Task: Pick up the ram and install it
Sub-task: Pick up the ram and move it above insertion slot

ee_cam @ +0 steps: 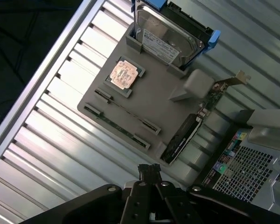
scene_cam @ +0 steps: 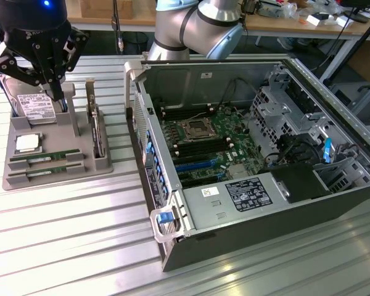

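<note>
my gripper (scene_cam: 58, 98) hangs above the tray (scene_cam: 60, 134) with its fingers pressed together and nothing between them; in the wrist view the tips (ee_cam: 149, 171) meet over the bare table (ee_cam: 60, 154), off the tray's edge. the ram (scene_cam: 44, 158) stands on its long edge in its holder along the tray's front edge in the exterior view, a second stick just beside it, both untouched. between me and them sits the cpu (scene_cam: 26, 143), and at the far end the drive (scene_cam: 37, 108) stands in its holder, nearest my fingers. i judge this to be the approach before the pick: nothing is lifted and nothing is installed. a grip on the ram would call for spread fingers, turned to straddle the thin stick across its width, and a straight descent, since the holder leaves little slack. the card (scene_cam: 95, 129) stands upright on the tray's side toward the case (scene_cam: 234, 240), so any carry that way has to clear its top edge and then the case's raised wall. the slots (scene_cam: 200, 150) beside the socket look free, with open room above the board.
</note>
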Tool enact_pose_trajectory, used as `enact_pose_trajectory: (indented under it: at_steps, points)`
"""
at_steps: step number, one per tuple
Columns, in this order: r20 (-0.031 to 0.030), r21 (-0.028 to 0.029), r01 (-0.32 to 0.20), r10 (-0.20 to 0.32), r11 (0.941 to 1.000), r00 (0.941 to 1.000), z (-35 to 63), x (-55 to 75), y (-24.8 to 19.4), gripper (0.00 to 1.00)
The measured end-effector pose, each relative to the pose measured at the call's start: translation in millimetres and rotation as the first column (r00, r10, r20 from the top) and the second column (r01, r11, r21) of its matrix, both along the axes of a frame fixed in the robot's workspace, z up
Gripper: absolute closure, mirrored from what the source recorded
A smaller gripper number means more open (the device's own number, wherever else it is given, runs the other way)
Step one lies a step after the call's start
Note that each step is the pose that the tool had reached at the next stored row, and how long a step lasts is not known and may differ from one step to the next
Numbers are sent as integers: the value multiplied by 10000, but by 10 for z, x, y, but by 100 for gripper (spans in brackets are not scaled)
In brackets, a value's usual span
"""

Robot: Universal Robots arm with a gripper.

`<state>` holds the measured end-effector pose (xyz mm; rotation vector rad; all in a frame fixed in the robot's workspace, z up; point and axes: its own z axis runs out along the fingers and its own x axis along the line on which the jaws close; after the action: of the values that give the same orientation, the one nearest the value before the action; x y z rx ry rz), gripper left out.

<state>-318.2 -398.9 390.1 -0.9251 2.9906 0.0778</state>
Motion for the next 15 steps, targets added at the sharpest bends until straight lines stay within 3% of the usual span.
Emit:
enact_pose_trajectory:
  at_steps: [15]
  points:
    - [0, 0, -1337, 1337, 9910, 9910, 0, 0, 0, 89]
